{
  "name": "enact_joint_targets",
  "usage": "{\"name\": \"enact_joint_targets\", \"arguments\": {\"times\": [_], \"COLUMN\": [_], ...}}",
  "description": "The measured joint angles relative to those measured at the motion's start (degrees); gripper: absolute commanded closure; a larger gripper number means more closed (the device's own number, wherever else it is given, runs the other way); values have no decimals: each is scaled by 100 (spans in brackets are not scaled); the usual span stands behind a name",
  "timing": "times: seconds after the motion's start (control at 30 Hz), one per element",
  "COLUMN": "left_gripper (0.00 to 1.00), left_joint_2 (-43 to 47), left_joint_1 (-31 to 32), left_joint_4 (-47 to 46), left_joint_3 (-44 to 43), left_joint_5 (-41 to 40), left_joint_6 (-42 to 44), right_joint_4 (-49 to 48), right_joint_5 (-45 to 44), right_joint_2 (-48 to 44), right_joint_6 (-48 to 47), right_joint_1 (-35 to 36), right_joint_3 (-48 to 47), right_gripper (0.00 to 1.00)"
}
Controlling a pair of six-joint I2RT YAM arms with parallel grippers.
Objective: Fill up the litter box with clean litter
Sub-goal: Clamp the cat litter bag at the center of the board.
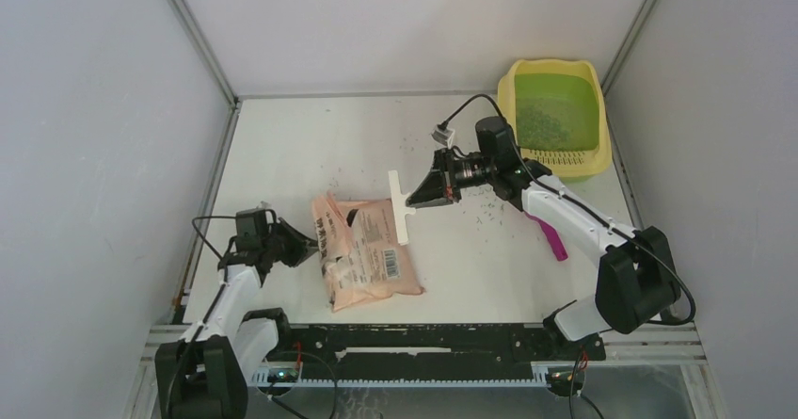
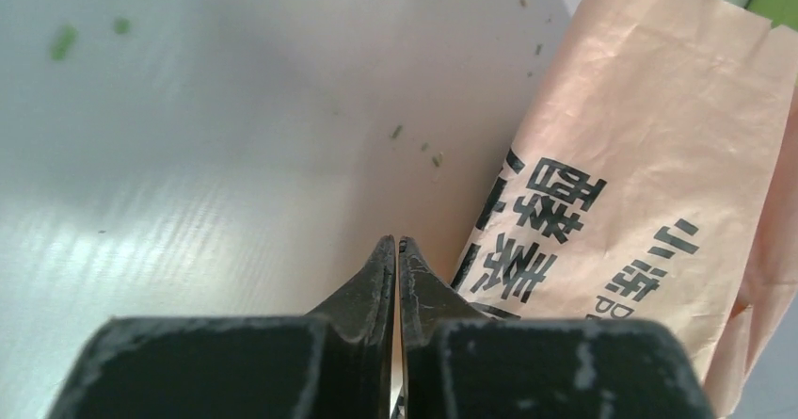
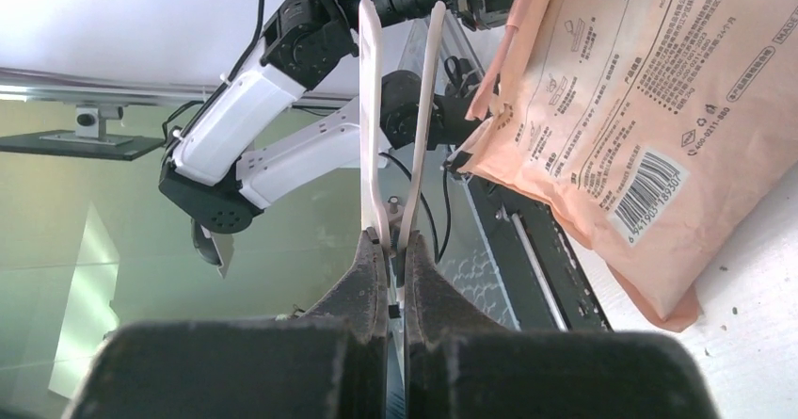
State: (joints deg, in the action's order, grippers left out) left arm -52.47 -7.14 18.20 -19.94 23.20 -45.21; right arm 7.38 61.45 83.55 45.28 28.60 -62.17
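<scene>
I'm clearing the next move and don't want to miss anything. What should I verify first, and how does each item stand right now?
1. Grip: ok. The right gripper has its fingers shut on the white clip.
2. Free arm: ok. The left gripper is shut on nothing, beside the bag.
3. Bag mouth closed: cannot tell; it lies flat on the table.
4. Fill: ok. The litter box has litter over part of its green basin.
5. Spill: not ok. Granules lie scattered on the table near the box.
6. Access to the magenta scoop: cannot tell; the right arm partly covers it.
</scene>
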Motion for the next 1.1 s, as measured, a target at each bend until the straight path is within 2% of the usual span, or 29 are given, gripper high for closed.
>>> {"name": "enact_joint_targets", "arguments": {"times": [0.2, 0.57, 1.1], "left_gripper": [93, 91, 91], "left_joint_2": [2, 170, -664], "left_joint_1": [448, 970, 2286], "left_joint_4": [-9, -131, -1172], "left_joint_3": [-166, -804, -1141], "left_joint_5": [31, 146, 33], "left_joint_6": [-269, -723, -1412], "right_joint_4": [828, 2983, 4828], "right_joint_5": [-354, -1541, -2983], "right_joint_2": [-31, 35, 737], "right_joint_6": [-361, -1482, -1884], "right_joint_1": [188, 859, 1547], "right_joint_3": [-339, -2218, -3663], "right_gripper": [100, 100, 100]}}
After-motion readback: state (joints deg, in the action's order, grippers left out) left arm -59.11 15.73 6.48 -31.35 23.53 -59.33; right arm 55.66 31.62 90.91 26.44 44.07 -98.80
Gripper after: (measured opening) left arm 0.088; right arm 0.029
